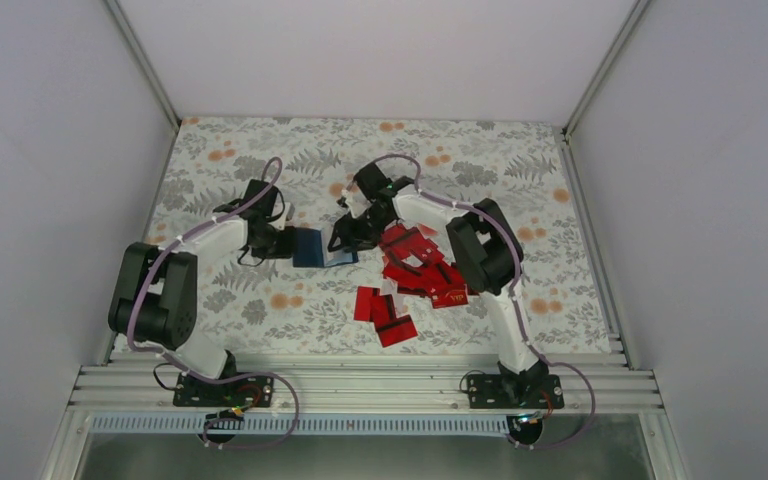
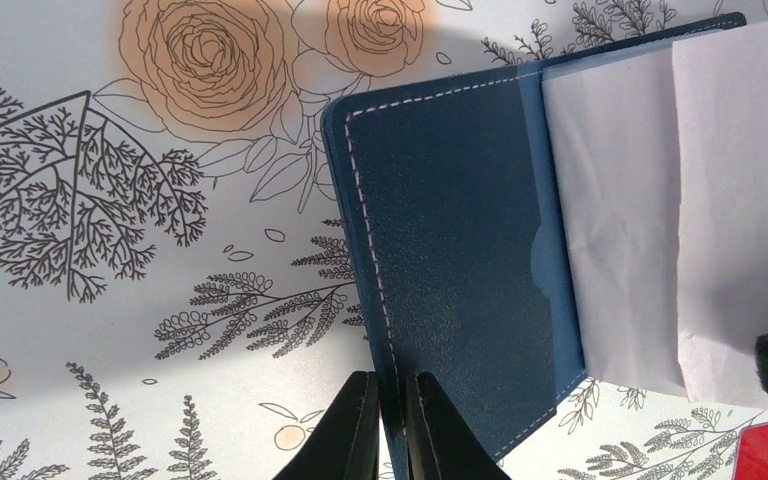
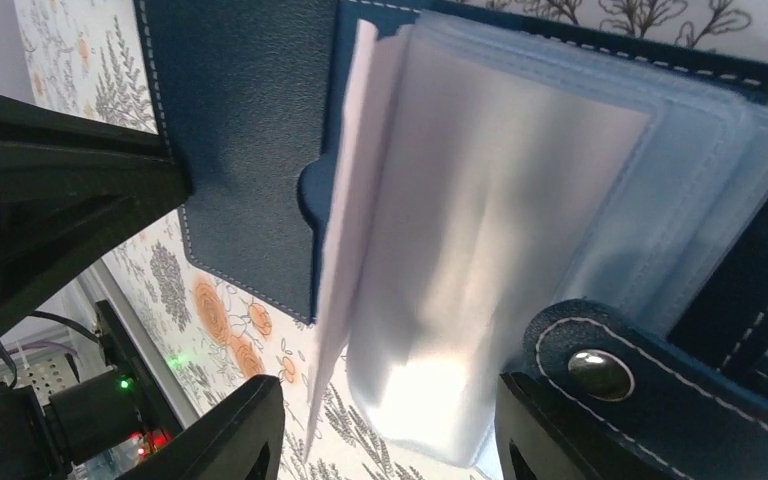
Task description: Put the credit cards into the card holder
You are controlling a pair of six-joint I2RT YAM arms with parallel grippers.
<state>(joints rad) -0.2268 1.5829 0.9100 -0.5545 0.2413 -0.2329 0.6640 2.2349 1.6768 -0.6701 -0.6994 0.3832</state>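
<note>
Left wrist view, left gripper (image 2: 392,388) pinching card holder (image 2: 450,250) edge, right gripper (image 3: 390,420) spread astride sleeves (image 3: 520,200)

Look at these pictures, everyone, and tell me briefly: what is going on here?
Two robot arms are working on the opened card holder on the floral table. The left gripper is shut on the edge of its cover; the right gripper stands open astride its clear sleeves. The red credit cards lie loosely heaped by the right arm, none visible in the sleeves.
</note>
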